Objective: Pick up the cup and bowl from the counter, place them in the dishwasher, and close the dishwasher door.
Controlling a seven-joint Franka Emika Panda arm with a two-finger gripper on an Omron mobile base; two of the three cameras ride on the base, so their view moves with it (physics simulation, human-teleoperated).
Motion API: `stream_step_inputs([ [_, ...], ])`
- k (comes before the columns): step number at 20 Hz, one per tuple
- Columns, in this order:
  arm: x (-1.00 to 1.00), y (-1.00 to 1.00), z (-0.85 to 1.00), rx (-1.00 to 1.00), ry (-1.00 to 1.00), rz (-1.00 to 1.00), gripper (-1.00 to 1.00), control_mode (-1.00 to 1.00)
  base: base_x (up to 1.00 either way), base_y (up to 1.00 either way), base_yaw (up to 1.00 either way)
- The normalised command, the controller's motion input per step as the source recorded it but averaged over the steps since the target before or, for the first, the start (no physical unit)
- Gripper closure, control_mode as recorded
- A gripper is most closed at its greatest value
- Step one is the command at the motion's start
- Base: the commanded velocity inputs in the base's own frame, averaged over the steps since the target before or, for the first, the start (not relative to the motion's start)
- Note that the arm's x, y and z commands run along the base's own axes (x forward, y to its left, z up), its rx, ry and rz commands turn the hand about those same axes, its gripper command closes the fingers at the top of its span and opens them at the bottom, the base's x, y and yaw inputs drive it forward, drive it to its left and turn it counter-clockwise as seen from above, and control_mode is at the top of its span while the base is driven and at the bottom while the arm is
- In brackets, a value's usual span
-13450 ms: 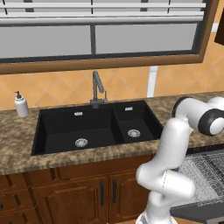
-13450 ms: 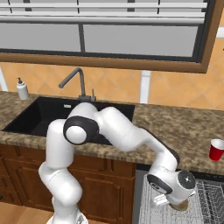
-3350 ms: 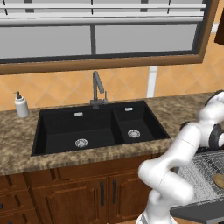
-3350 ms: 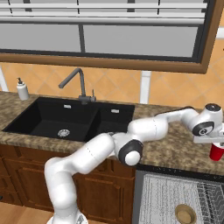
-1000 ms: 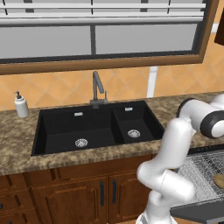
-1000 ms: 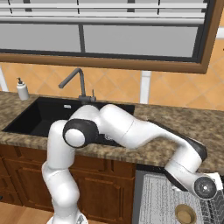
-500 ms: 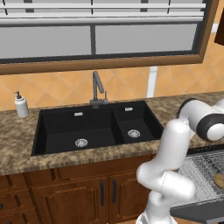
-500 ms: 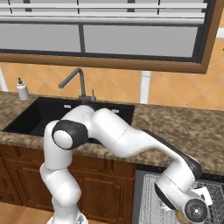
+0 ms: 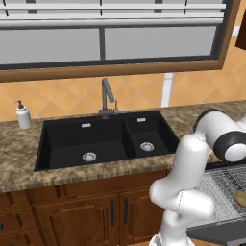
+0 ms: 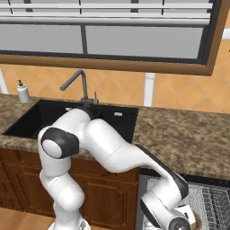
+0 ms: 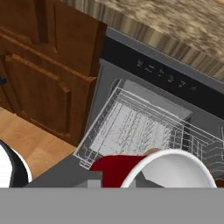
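End effector [image 10: 179, 223] fingertips hidden behind cup [image 11: 148, 170]; bowl [image 9: 240, 198] edge-cropped

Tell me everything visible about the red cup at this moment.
The cup appears in the hand view, very close at the bottom: red outside, with a broad white rim and pale inside. It sits tilted, mouth toward the camera, over the near edge of the dishwasher's wire rack. What touches it cannot be made out.
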Motion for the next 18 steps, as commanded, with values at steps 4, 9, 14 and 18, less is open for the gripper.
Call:
stream_step_inputs([
  [4, 0.04, 0.78, -0.57, 0.00, 0.10, 0.00, 1.00, -1.00, 0.00, 0.00, 0.00],
  [9, 0.40, 0.44, -0.24, 0.01, 0.07, -0.04, 1.00, -1.00, 0.00, 0.00, 0.00],
  [14, 0.33, 0.00, 0.16, 0.11, 0.03, -0.19, 1.00, -1.00, 0.00, 0.00, 0.00],
  [18, 0.11, 0.00, -0.03, 0.03, 0.06, -0.06, 1.00, -1.00, 0.00, 0.00, 0.00],
])
